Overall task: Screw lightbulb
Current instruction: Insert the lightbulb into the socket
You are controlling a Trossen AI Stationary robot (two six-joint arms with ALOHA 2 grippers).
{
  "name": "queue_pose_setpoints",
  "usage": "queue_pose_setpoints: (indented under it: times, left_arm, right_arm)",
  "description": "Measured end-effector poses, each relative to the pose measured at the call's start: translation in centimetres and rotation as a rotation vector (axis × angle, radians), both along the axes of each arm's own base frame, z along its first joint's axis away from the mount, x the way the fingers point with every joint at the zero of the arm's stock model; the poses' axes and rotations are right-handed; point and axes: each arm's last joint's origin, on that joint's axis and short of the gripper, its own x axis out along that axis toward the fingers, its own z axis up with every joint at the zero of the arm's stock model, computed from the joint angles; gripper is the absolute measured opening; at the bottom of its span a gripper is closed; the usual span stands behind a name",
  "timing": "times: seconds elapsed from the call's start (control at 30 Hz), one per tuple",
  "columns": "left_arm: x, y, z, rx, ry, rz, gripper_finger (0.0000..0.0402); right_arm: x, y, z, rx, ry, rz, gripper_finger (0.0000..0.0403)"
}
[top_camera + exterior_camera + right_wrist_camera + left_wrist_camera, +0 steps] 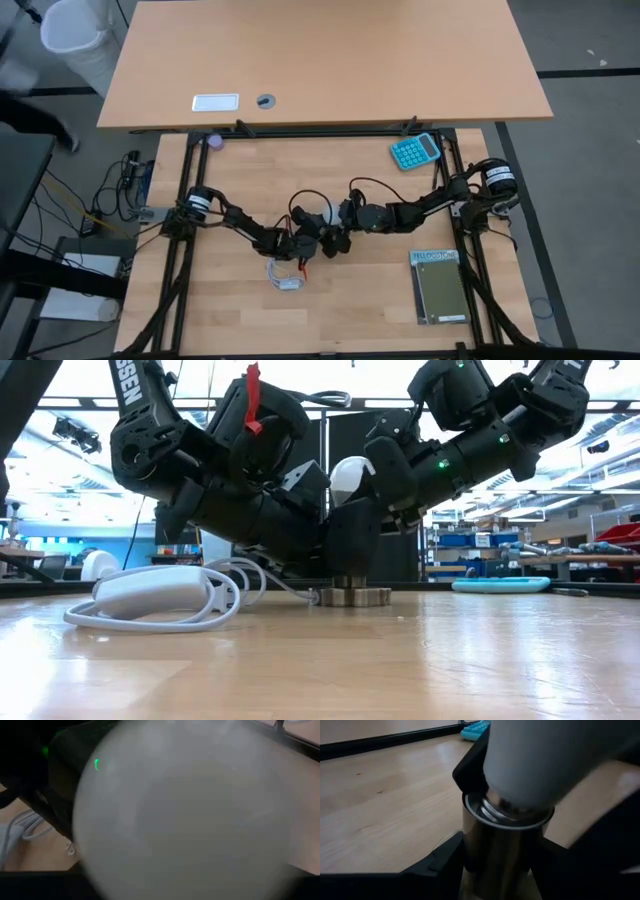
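Observation:
The white lightbulb (349, 473) stands upright in the middle of the table. Its silvery screw base (512, 812) sits in the mouth of a metal socket (502, 847), whose round foot (350, 596) rests on the wood. My left gripper (303, 243) reaches in from the table's left, shut low on the socket. My right gripper (335, 240) comes from the right, level with the bulb. In the right wrist view the bulb's globe (185, 815) fills the picture and hides how that gripper stands. My left gripper pinches the socket's upright metal barrel (480, 845) between its two fingers (437, 865), one on each side. It comes from the table's left, nearly level and slanting slightly down. The socket stands upright with its foot on the table.
A coiled white cable with its adapter (150, 595) lies just near-left of the socket. Toward the far right lies a teal calculator (415, 151), and at the near right a dark booklet (438, 287). A small purple ball (214, 141) sits at the far left.

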Motion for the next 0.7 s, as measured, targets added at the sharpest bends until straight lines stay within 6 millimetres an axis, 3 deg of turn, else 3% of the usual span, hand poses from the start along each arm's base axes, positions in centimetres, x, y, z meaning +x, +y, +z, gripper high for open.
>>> queue_pose_setpoints:
  times: [0.23, 0.7]
  left_arm:
    - [0.0, -0.2, 0.0, -0.001, 0.004, -0.009, 0.0206]
    - [0.0, -0.3, 0.0, 0.002, 0.008, -0.021, 0.0206]
  right_arm:
    - [0.0, -0.4, 0.2, -0.002, 0.004, 0.018, 0.0282]
    - [-0.4, -0.4, 1.5, -0.006, 0.038, 0.071, 0.0286]
